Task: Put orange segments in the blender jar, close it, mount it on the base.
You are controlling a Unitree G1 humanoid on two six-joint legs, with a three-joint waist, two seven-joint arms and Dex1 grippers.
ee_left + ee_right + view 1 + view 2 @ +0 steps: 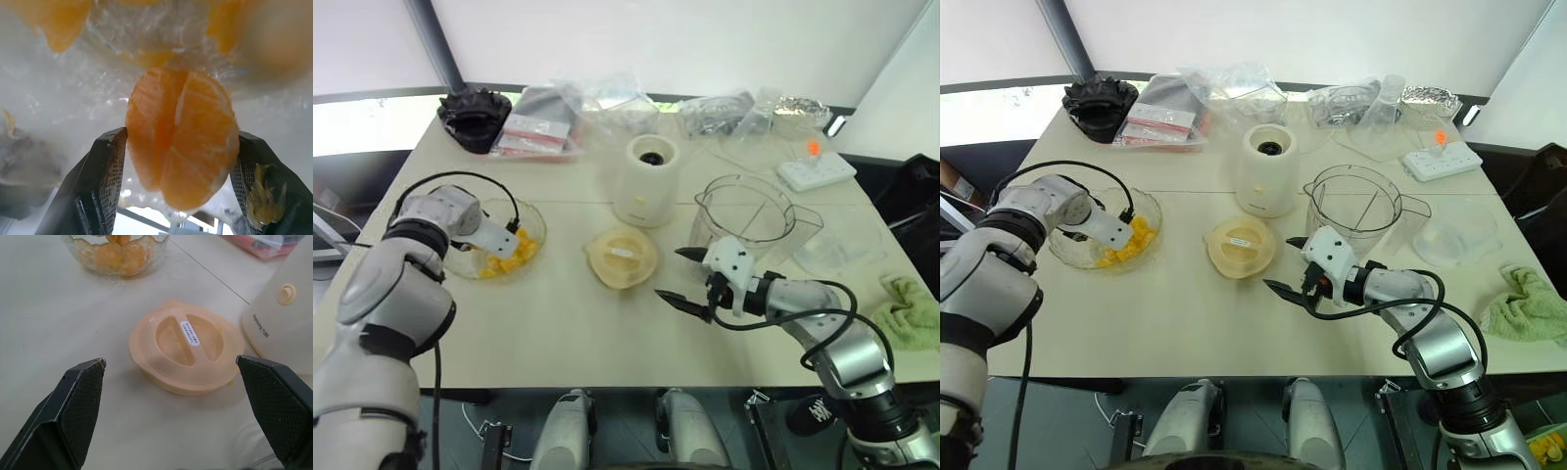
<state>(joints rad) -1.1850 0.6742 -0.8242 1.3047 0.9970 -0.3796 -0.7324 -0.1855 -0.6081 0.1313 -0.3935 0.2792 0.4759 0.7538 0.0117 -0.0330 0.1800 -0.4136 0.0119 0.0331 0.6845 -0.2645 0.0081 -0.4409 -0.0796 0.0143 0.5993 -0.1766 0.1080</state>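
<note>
The base [281, 313] bears small print, unreadable; the flat lid [188, 350] carries a white sticker. Bags [607, 103] crowd the tabletop's [568, 333] far edge. The left gripper [178, 161] jaws clasp one of the orange segments [183, 137] inside the crinkled dish [533, 220] near the left edge. The right gripper [685, 274] jaws gape empty beside the blender jar [749, 211].

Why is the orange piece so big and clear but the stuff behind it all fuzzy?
In the left wrist view the camera sits right behind the left gripper, so the orange segment between its fingers looks sharp while the other pieces in the clear dish blur; the head views look evenly lit.
</note>
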